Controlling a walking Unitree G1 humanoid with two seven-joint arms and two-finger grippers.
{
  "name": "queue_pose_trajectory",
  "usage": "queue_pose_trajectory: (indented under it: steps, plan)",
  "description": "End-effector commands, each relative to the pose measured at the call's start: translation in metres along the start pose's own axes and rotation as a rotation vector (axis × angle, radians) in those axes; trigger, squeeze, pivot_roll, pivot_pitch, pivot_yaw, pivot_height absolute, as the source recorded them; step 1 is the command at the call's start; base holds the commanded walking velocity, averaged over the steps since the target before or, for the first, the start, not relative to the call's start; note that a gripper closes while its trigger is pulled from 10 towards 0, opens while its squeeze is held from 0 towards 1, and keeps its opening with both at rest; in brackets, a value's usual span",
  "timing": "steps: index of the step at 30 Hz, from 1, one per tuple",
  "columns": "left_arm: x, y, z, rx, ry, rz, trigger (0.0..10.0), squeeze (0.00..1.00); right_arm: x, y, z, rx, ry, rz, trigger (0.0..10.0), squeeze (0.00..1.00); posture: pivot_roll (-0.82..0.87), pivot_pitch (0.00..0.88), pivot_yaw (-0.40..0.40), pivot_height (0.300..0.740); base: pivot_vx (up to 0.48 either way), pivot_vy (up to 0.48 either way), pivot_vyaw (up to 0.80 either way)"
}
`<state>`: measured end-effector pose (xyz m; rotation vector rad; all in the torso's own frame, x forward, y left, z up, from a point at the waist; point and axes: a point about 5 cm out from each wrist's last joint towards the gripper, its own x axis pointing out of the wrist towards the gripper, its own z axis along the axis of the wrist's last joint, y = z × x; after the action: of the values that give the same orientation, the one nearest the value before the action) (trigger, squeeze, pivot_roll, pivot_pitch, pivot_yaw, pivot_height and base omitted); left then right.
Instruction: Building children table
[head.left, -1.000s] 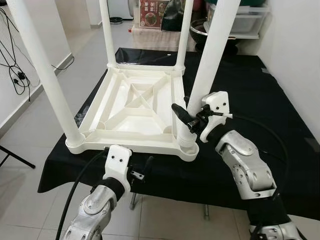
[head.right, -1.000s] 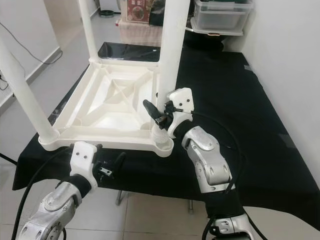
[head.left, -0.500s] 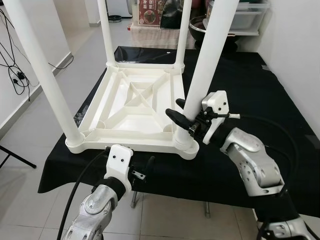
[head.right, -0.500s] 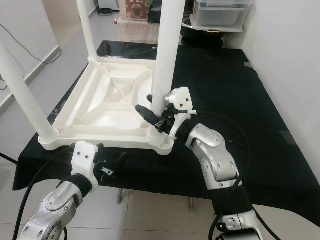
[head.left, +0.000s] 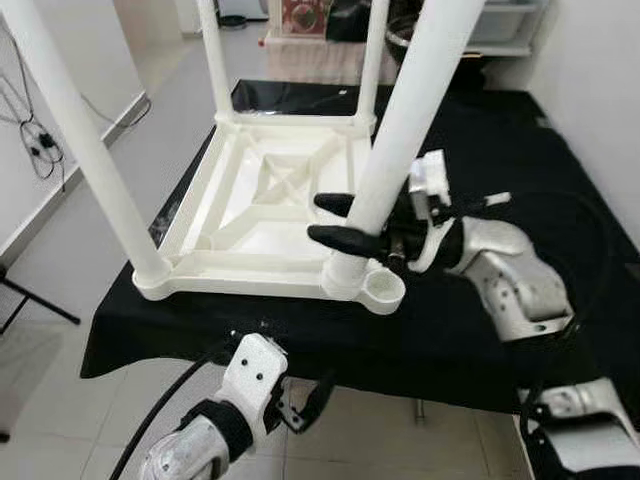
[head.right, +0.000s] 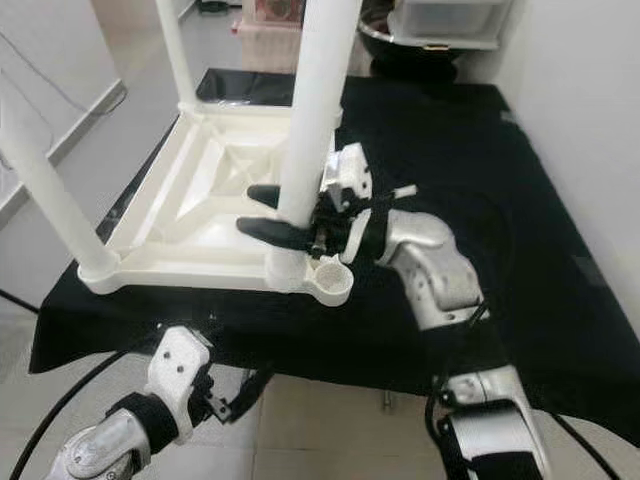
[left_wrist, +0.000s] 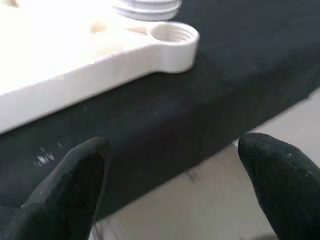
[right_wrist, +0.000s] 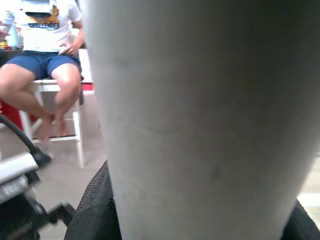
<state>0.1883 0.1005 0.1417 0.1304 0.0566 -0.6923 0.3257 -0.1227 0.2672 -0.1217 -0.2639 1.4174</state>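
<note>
A white plastic children's table (head.left: 265, 205) lies upside down on the black tabletop (head.left: 500, 190), with its four legs sticking up. The right gripper (head.left: 338, 219) reaches in from the right side. Its jaws sit around the near right leg (head.left: 398, 130), one black finger on each side, low down by the screw socket (head.left: 382, 290) at the table's corner. The fingers look pressed against the leg, holding it. In the right wrist view the white leg is very close up, and a person sits on a white chair (right_wrist: 52, 107) behind it. The left gripper (left_wrist: 175, 185) hangs in front of the front edge of the tabletop, over the pale floor (head.left: 90, 260). Its jaws are wide open and hold nothing.
</note>
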Motion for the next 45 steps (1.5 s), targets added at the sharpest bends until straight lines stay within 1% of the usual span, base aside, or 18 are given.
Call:
queue_pose_trajectory:
  steps: [1,3,5,6,8,9,11,13,14,15,16,18,20,26,33,38,43,45]
  plan:
    - [-0.006,-0.005,0.0,0.023,0.026,-0.016,10.0,0.0,-0.003,-0.003,-0.002,0.012,0.016,0.035,10.0,0.0,0.03,0.237,-0.01,0.74,0.0,0.0,0.0]
    - [-0.006,-0.005,0.0,0.023,0.026,-0.016,10.0,0.0,-0.003,-0.003,-0.002,0.012,0.016,0.035,10.0,0.0,0.03,0.237,-0.01,0.74,0.0,0.0,0.0]
    - [-0.011,-0.008,0.002,0.057,0.034,-0.021,10.0,0.0,-0.009,-0.012,-0.002,0.004,0.042,0.018,10.0,0.0,0.05,0.26,-0.005,0.74,0.0,0.0,0.0]
    - [-0.011,-0.008,0.002,0.057,0.034,-0.021,10.0,0.0,-0.009,-0.012,-0.002,0.004,0.042,0.018,10.0,0.0,0.05,0.26,-0.005,0.74,0.0,0.0,0.0]
    - [-0.015,-0.006,0.008,0.085,0.03,-0.004,10.0,0.0,-0.023,-0.023,0.001,-0.002,0.074,-0.012,10.0,0.0,0.06,0.288,-0.002,0.74,0.0,0.0,0.0]
    - [-0.015,-0.006,0.008,0.085,0.03,-0.004,10.0,0.0,-0.023,-0.023,0.001,-0.002,0.074,-0.012,10.0,0.0,0.06,0.288,-0.002,0.74,0.0,0.0,0.0]
    - [-0.017,-0.002,0.016,0.088,0.01,0.015,10.0,0.0,-0.034,-0.03,0.005,-0.01,0.099,-0.029,10.0,0.0,0.07,0.312,0.006,0.74,0.0,0.0,0.0]
    - [-0.019,-0.001,0.022,0.091,-0.005,0.016,10.0,0.0,-0.039,-0.032,0.008,-0.015,0.108,-0.032,10.0,0.0,0.07,0.325,0.009,0.74,0.0,0.0,0.0]
    - [-0.019,-0.001,0.027,0.098,-0.017,0.004,10.0,0.0,-0.045,-0.034,0.012,-0.022,0.11,-0.036,10.0,0.0,0.08,0.333,0.012,0.74,0.0,0.0,0.0]
    - [-0.019,-0.001,0.027,0.098,-0.017,0.004,10.0,0.0,-0.045,-0.034,0.012,-0.022,0.11,-0.036,10.0,0.0,0.08,0.333,0.012,0.74,0.0,0.0,0.0]
    - [-0.02,-0.005,0.029,0.112,-0.014,-0.04,10.0,0.0,-0.052,-0.036,0.02,-0.03,0.091,-0.033,10.0,0.0,0.08,0.347,0.019,0.74,0.0,0.0,0.0]
    - [-0.02,-0.005,0.029,0.112,-0.014,-0.04,10.0,0.0,-0.052,-0.036,0.02,-0.03,0.091,-0.033,10.0,0.0,0.08,0.347,0.019,0.74,0.0,0.0,0.0]
    - [-0.023,-0.013,0.026,0.138,0.007,-0.097,10.0,0.0,-0.056,-0.033,0.026,-0.03,0.077,0.0,10.0,0.0,0.08,0.36,0.026,0.74,0.0,0.0,0.0]
    - [-0.024,-0.025,0.021,0.129,0.023,-0.138,10.0,0.0,-0.052,-0.028,0.033,-0.031,0.032,0.099,10.0,0.0,0.08,0.38,0.032,0.74,0.0,0.0,0.0]
    - [-0.025,-0.028,0.019,0.14,0.04,-0.155,10.0,0.0,-0.043,-0.023,0.029,-0.043,0.031,0.16,10.0,0.0,0.08,0.382,0.031,0.74,0.0,0.0,0.0]
    - [-0.027,-0.029,0.02,0.141,0.045,-0.154,10.0,0.0,-0.03,-0.018,0.03,-0.123,0.094,0.232,10.0,0.0,0.09,0.388,0.029,0.74,0.0,0.0,0.0]
    - [-0.027,-0.03,0.019,0.141,0.043,-0.152,10.0,0.0,-0.033,-0.023,0.035,-0.142,0.112,0.213,10.0,0.0,0.09,0.39,0.019,0.74,0.0,0.0,0.0]
    - [-0.027,-0.031,0.019,0.136,0.04,-0.148,10.0,0.0,-0.042,-0.027,0.041,-0.149,0.128,0.192,10.0,0.0,0.08,0.391,0.016,0.74,0.0,0.0,0.0]
